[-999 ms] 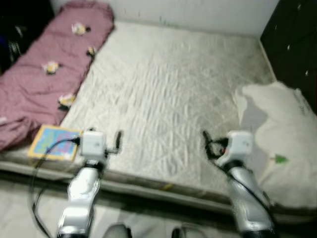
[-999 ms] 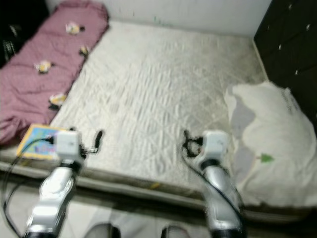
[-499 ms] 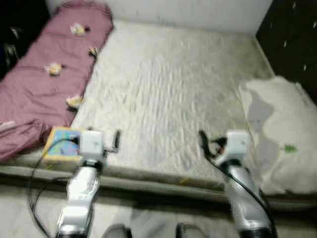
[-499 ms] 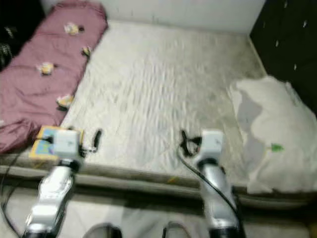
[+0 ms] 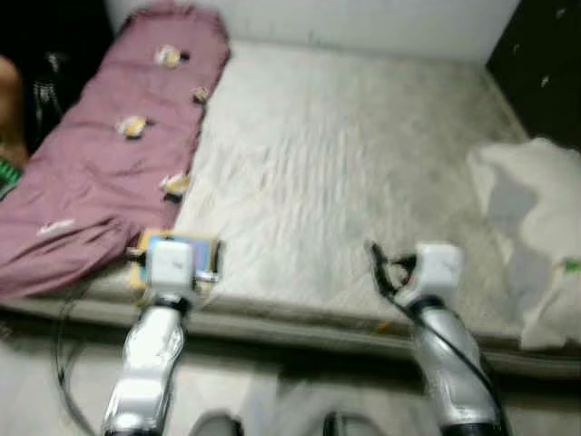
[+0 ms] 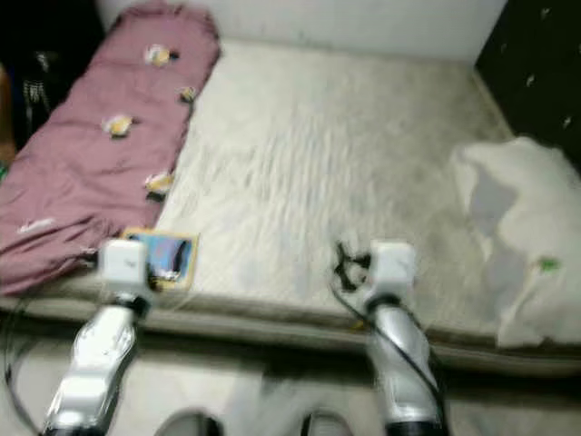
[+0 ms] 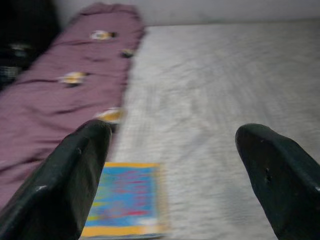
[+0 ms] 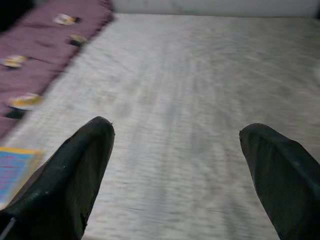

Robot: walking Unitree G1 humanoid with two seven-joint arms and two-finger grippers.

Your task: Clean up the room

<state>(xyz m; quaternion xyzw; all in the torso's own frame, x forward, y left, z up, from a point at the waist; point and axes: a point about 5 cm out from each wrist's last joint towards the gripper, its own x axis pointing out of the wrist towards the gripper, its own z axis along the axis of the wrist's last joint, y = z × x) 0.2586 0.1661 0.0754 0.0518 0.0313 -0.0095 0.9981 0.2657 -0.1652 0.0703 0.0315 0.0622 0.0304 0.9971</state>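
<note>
The picture book (image 7: 125,199) lies flat at the mattress's (image 5: 363,163) near left corner, directly under the left gripper (image 7: 175,170). Its jaws stand wide apart, empty. The right gripper (image 8: 175,170), equally spread and empty, hovers farther off.

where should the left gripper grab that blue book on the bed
Probably by the book's near yellow-bordered edge, coming in low from the foot of the mattress. It lies flat by the mattress's near edge, beside the purple blanket, so a top-down pinch has little to bite on. The left gripper is open and faces that edge already.
</note>
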